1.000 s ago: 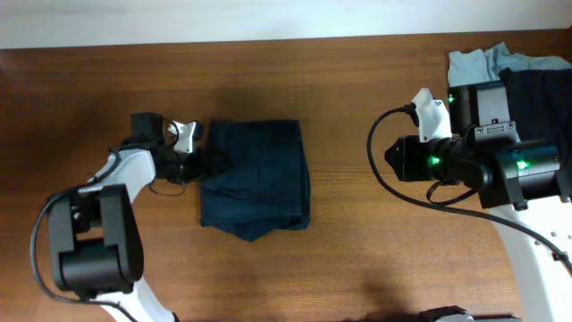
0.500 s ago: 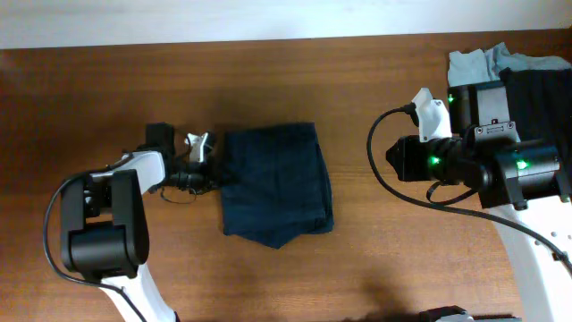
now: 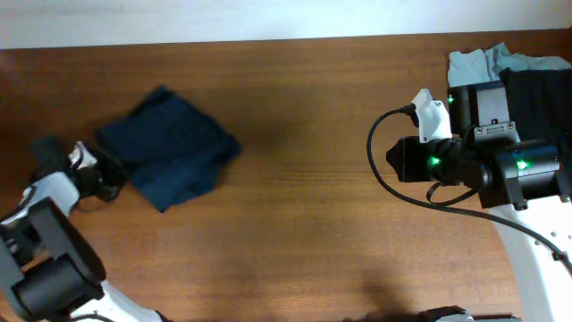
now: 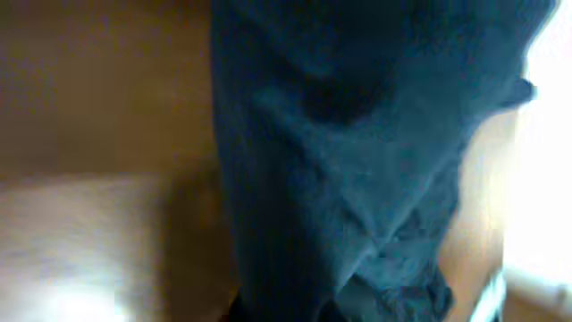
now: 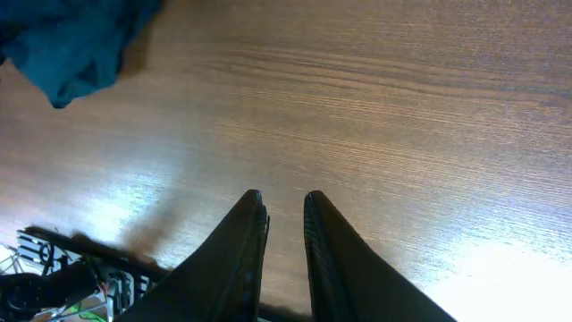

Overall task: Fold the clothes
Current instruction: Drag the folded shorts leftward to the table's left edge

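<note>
A folded dark navy garment [image 3: 170, 145] lies at the table's left side, turned at an angle. My left gripper [image 3: 112, 174] is shut on its left edge. In the left wrist view the navy fabric [image 4: 357, 152] fills most of the frame and hides the fingers. The same garment [image 5: 71, 40] shows at the top left of the right wrist view. My right gripper [image 3: 393, 161] hovers far to the right, its tips [image 5: 281, 197] a narrow gap apart over bare wood with nothing between them.
A heap of clothes sits at the back right corner: a pale grey-blue piece [image 3: 469, 64] and a dark one [image 3: 541, 94] partly under the right arm. A black cable [image 3: 380, 183] loops off the right arm. The table's back edge [image 3: 268, 38] meets a white wall.
The left gripper shut on the navy garment's edge and dragged it from mid-table to the far left, turning it. The right arm stayed put.
</note>
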`<state>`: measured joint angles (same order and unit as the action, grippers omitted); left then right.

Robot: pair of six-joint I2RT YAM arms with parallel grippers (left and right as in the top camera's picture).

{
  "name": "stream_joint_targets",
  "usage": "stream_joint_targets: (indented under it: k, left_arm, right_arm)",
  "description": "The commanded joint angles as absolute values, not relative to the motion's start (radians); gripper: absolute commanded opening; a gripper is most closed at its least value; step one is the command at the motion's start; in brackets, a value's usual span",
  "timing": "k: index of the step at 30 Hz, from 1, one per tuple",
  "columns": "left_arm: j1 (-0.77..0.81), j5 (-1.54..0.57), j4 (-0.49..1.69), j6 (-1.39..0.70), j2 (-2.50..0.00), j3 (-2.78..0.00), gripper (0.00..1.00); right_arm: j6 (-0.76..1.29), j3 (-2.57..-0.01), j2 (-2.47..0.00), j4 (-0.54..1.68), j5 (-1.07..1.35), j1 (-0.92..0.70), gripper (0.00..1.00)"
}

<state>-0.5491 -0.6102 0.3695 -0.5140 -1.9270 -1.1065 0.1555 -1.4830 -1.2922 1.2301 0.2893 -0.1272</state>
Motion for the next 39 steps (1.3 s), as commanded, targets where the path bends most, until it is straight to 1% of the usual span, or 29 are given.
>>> stream_joint_targets:
  k: [1, 2, 8, 11, 17, 22, 26, 32, 34, 35, 36, 37, 38, 39]
  left_arm:
    - [-0.628, -0.385, 0.427, -0.703, -1.905, -1.113, 0.01]
    - [-0.651, -0.36, 0.432, -0.72, -1.905, -1.111, 0.01]
    - [-0.822, -0.358, 0.406, -0.801, -1.905, -1.099, 0.01]
    - [-0.849, -0.361, 0.401, -0.804, -1.905, -1.098, 0.01]
    - [-0.811, -0.359, 0.397, -0.867, -1.905, -1.097, 0.01]
    - [-0.725, -0.355, 0.371, -0.837, -1.905, -1.097, 0.01]
    - [-0.678, -0.343, 0.379, -0.872, -1.905, -1.097, 0.01]
    - [-0.704, -0.333, 0.439, -0.854, -1.905, -1.097, 0.0]
    - [-0.721, -0.343, 0.447, -0.813, -1.905, -1.097, 0.17]
    - [-0.723, -0.355, 0.454, -0.813, -1.905, -1.097, 0.22]
    - [-0.724, -0.364, 0.462, -0.813, -1.905, -1.097, 0.31]
    - [-0.724, -0.387, 0.471, -0.813, -1.905, -1.097, 0.45]
    - [-0.724, -0.429, 0.476, -0.797, -1.905, -1.097, 0.48]
    - [-0.724, -0.445, 0.476, -0.787, -1.905, -1.097, 0.55]
  right_arm:
    - [0.154, -1.491, -1.292, 1.235, 0.295, -0.131, 0.2]
    - [0.154, -1.491, -1.292, 1.238, 0.295, -0.131, 0.2]
    - [0.154, -1.491, -1.292, 1.239, 0.291, -0.131, 0.2]
    - [0.154, -1.491, -1.292, 1.237, 0.291, -0.131, 0.2]
    - [0.154, -1.491, -1.292, 1.224, 0.291, -0.131, 0.2]
    - [0.154, -1.491, -1.292, 1.224, 0.291, -0.131, 0.2]
    - [0.154, -1.491, -1.292, 1.228, 0.292, -0.131, 0.19]
    - [0.154, -1.491, -1.292, 1.227, 0.291, -0.131, 0.19]
    - [0.153, -1.491, -1.292, 1.225, 0.291, -0.131, 0.2]
    - [0.153, -1.491, -1.292, 1.224, 0.289, -0.131, 0.2]
    - [0.154, -1.491, -1.292, 1.223, 0.284, -0.131, 0.19]
    - [0.154, -1.491, -1.292, 1.222, 0.279, -0.131, 0.19]
    - [0.154, -1.491, -1.292, 1.222, 0.278, -0.131, 0.19]
    - [0.154, -1.491, -1.292, 1.223, 0.278, -0.131, 0.19]
